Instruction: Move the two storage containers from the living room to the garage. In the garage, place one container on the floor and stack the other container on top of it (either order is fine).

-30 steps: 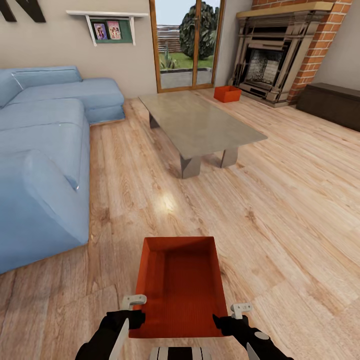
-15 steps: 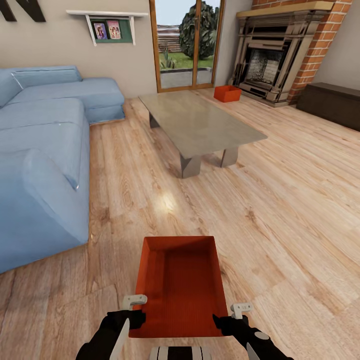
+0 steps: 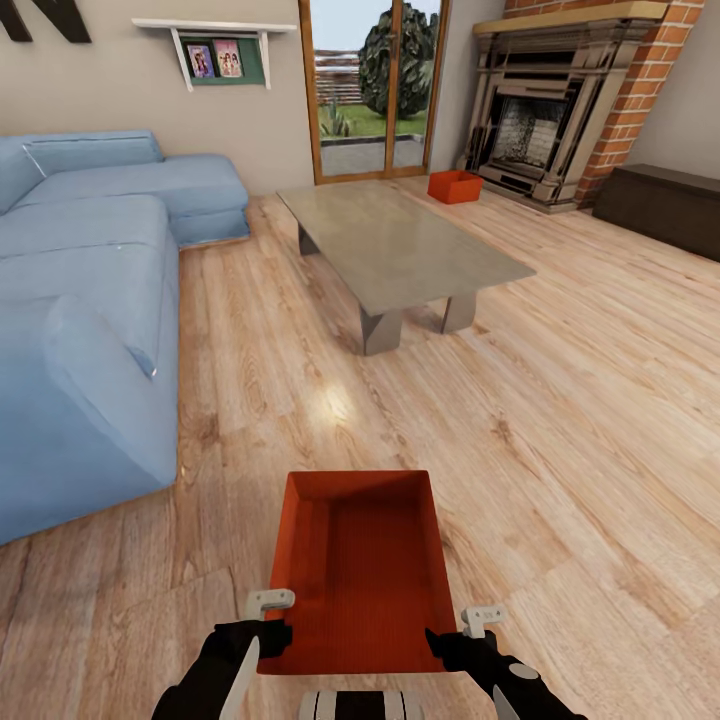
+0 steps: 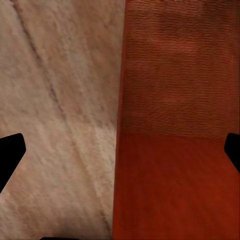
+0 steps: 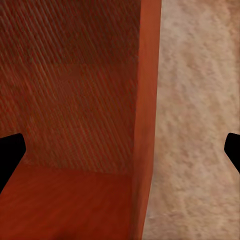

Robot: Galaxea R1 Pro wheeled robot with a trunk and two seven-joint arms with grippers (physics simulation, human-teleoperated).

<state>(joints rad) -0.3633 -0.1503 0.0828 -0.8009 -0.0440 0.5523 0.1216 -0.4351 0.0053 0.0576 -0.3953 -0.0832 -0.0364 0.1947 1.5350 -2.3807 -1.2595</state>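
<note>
Below, both end effectors (image 3: 268, 628) astride container (image 3: 360, 570) walls.

A home's living room. A pale blue sofa (image 3: 90, 290) sits at nine o'clock, a low coffee table (image 3: 400, 245) at twelve. A brick fireplace (image 3: 560, 100) stands at one o'clock beside glass garden doors (image 3: 375, 85).

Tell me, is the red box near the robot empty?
Empty: the near storage container shows only bare red floor and walls inside.
</note>
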